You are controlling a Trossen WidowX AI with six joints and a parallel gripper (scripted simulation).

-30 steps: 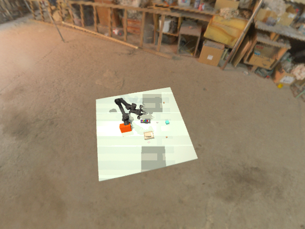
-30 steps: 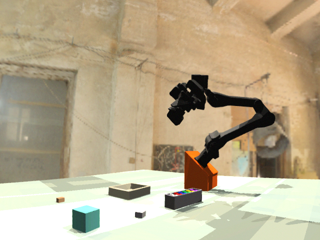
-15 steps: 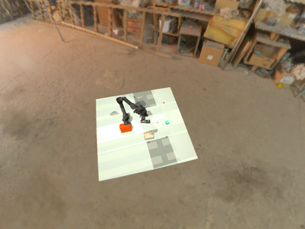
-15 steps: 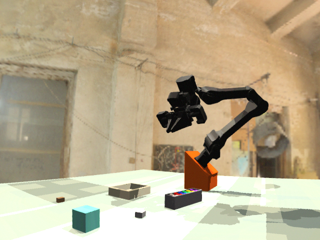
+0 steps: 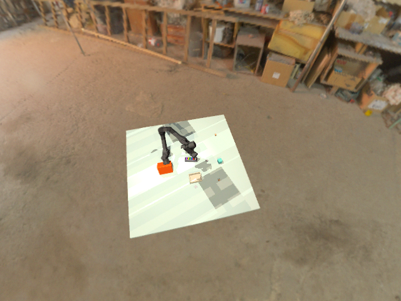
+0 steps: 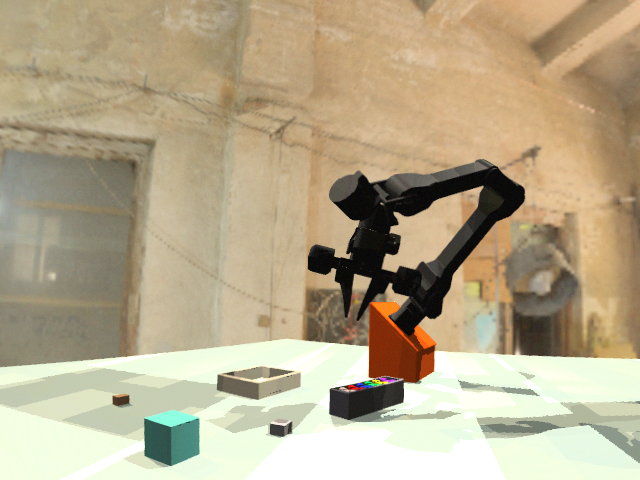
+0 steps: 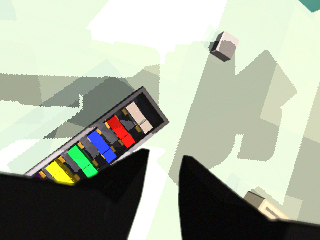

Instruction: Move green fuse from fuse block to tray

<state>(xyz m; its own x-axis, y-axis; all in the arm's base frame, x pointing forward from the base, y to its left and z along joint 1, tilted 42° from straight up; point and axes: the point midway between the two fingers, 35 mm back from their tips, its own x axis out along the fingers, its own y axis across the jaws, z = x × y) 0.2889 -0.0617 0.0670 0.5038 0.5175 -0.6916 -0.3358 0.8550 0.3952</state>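
Note:
The green fuse point(image 6: 370, 384) point(image 7: 82, 161) stands in the dark fuse block point(image 5: 191, 160) point(image 6: 364, 405) point(image 7: 157, 105), between the yellow fuse point(image 7: 59, 171) and the blue fuse point(image 7: 101, 146). The red fuse point(image 7: 120, 131) and white fuse point(image 7: 139, 117) sit beyond the blue one; a purple one is mostly hidden in the wrist view. My gripper point(image 6: 352, 318) point(image 7: 164, 161) is slightly open and empty, its fingers pointing down, well above the block. In the wrist view the left finger covers part of the block's near side. The tray point(image 5: 195, 182) point(image 6: 237, 387) point(image 7: 255, 197) stands apart from the block.
A teal cube point(image 5: 220, 160) point(image 6: 171, 438), a small grey block point(image 6: 280, 427) point(image 7: 225, 46) and a small brown block point(image 5: 218, 179) point(image 6: 120, 399) stand on the table. The arm's orange base point(image 5: 165, 168) point(image 6: 392, 351) is behind the fuse block in the exterior view.

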